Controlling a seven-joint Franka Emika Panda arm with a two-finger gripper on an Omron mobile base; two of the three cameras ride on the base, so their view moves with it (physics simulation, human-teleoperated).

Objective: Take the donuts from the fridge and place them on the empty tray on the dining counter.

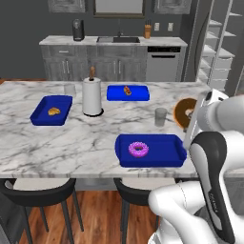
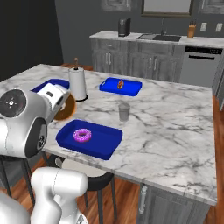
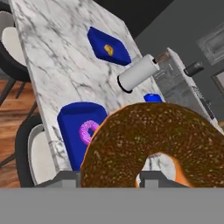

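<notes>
Hand view: gripper [image 3: 114, 178] apparently clamps glossy, speckled chocolate ring donut [image 3: 148, 144].

On the dining counter [image 1: 95, 138] the tray [image 1: 167, 155] holds one donut [image 1: 138, 149], a glass [image 1: 161, 116] stands behind it, and the paper-towel roll [image 1: 92, 96] stands between two farther trays [image 1: 50, 110].

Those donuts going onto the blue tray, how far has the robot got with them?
About halfway. The pink donut already lies in the tray on the dining counter. The chocolate donut is in the gripper, shut on it, held in the air in front of the counter. What is left is to bring it over the tray's bare half, set it down next to the pink one and let go.
</notes>
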